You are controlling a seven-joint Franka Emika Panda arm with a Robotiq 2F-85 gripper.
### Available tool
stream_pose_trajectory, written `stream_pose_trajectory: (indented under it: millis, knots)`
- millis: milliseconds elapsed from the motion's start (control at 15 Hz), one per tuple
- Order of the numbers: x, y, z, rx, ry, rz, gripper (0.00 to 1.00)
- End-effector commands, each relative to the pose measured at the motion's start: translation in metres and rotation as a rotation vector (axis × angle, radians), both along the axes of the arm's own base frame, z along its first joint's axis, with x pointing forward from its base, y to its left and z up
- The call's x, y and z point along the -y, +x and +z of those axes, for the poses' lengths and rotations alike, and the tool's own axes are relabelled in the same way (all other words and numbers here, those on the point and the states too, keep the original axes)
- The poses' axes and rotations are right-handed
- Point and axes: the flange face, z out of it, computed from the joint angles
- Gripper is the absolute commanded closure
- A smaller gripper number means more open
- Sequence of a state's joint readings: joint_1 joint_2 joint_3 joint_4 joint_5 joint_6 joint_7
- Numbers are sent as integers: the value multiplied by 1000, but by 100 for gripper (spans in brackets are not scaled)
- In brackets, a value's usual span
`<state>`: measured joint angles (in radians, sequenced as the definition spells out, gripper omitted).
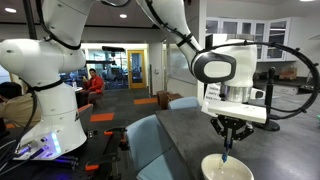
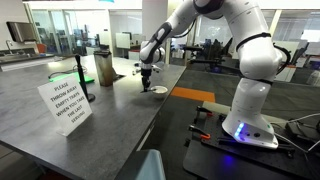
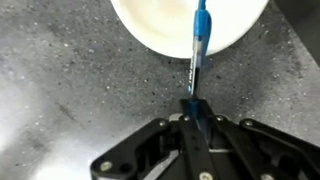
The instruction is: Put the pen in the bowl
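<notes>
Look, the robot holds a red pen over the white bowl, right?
Not quite. The pen is blue, not red, as the wrist view shows plainly. The rest is right: the gripper holds it over the white bowl.

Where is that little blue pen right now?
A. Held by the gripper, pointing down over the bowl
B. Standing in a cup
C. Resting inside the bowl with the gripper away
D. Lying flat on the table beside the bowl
A: in the wrist view the gripper is shut on the pen, whose far end hangs over the white bowl.
</notes>
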<state>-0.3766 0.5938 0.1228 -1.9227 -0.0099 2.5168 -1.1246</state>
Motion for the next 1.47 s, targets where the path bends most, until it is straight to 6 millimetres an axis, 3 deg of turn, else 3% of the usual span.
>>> stream_pose_trajectory:
  millis: [0,667,1067,1400]
  knots:
    - [2,-25,4,49,35,-22,97]
    - [23,-50,46,113,-15,-50,97]
    - [61,-63,40,71,-48,-137,97]
    - [61,-64,34,24,-76,-131,97]
